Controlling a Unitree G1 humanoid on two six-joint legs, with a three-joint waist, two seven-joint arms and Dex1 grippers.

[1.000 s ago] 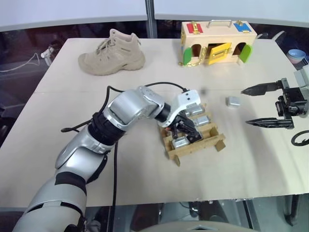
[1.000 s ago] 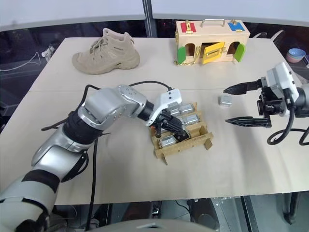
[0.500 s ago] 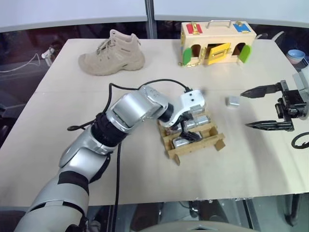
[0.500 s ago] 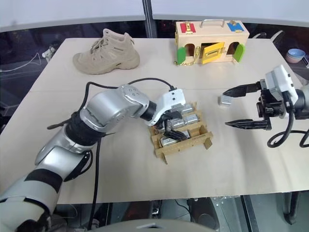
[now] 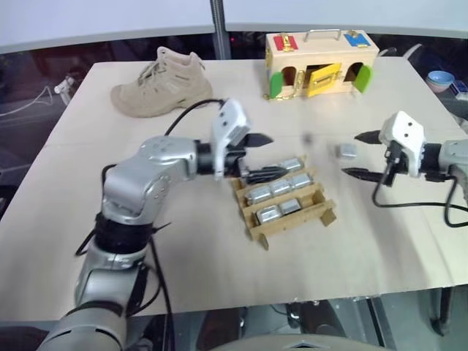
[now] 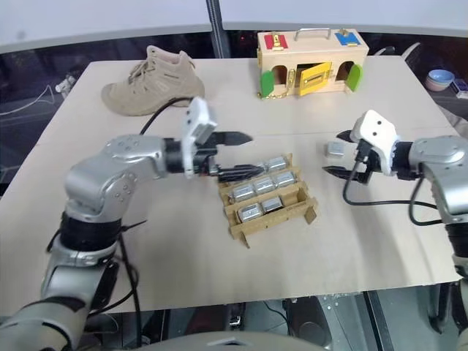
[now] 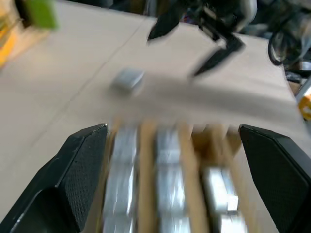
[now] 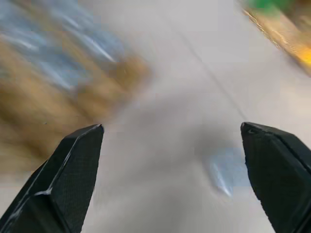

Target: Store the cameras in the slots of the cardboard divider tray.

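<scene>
The cardboard divider tray (image 5: 297, 219) lies mid-table with several silver cameras (image 5: 280, 188) in its slots. One loose camera (image 5: 346, 151) rests on the table to the tray's right. My left gripper (image 5: 262, 156) hovers open and empty at the tray's back-left corner, pointing right. My right gripper (image 5: 352, 154) is open, its fingertips on either side of the loose camera, and I cannot tell if they touch it. The left wrist view looks over the filled tray (image 7: 146, 160) toward the loose camera (image 7: 127, 80) and the right gripper (image 7: 194, 43). The right wrist view shows the loose camera (image 8: 226, 172) blurred between its fingers.
A tan boot (image 5: 157, 84) stands at the back left. A pale wooden box (image 5: 322, 55) with coloured doors stands at the back middle. A blue bowl (image 5: 441, 77) sits beyond the table's right edge. A black cable (image 5: 186, 113) arches over my left arm.
My left gripper opened, let go inside the tray and drew back up and left. My right gripper swung down and in toward the loose camera. The head view shifted slightly.
</scene>
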